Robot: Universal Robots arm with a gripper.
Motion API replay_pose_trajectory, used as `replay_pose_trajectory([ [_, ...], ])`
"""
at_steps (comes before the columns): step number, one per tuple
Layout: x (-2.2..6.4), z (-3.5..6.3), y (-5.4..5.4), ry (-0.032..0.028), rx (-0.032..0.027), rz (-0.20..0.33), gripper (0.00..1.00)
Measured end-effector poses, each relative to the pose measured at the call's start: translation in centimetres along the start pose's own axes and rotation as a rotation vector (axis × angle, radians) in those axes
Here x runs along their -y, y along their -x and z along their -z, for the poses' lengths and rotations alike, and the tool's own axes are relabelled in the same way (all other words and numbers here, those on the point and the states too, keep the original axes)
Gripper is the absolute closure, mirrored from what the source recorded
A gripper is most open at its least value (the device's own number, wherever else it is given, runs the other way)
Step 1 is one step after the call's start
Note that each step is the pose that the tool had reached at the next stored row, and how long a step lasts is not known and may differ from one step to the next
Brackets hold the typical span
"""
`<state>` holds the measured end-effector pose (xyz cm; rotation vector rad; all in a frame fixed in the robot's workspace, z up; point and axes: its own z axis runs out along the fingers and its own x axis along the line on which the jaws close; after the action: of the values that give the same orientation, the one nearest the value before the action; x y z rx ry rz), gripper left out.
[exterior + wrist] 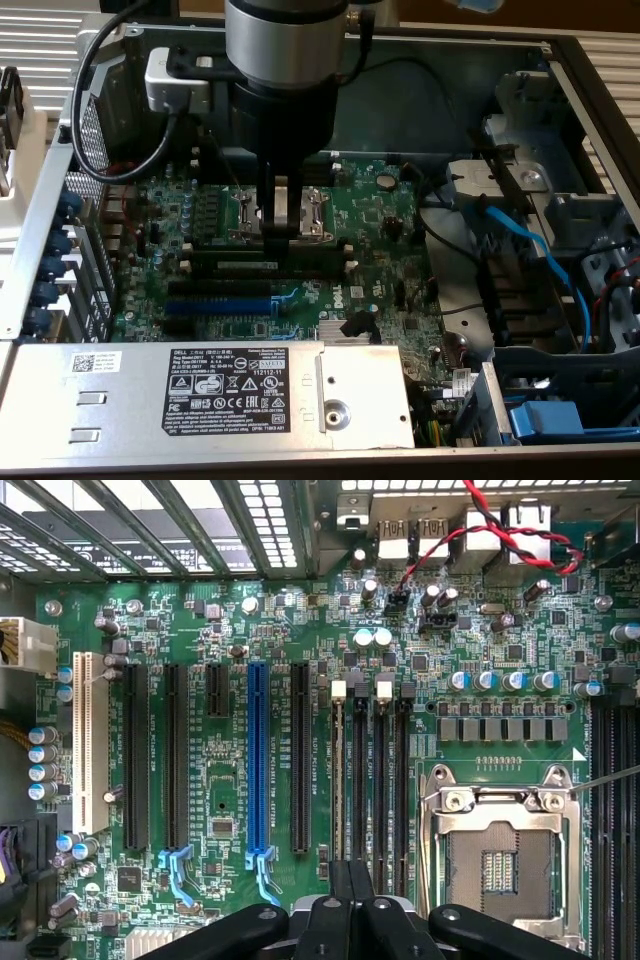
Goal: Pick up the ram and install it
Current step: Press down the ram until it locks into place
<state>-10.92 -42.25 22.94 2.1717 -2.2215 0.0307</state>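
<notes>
Now the jaws press shut upon the ram (262,255).

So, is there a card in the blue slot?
No, the blue slot stands bare along its whole length, with nothing seated in it.

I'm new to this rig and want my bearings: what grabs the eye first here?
The big grey robot arm comes down into the open computer case, its pincer shut, low over the green motherboard by the memory slots. In the wrist view, the long blue slot and the bare metal processor socket stand out. A bright blue cable runs on the exterior view's right.
</notes>
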Motion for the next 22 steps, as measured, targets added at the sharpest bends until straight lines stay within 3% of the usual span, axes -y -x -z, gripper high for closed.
replay_pose_trajectory([
  [22,0.00,-0.31,0.02,-0.0001,0.0003,0.000,0.90],
])
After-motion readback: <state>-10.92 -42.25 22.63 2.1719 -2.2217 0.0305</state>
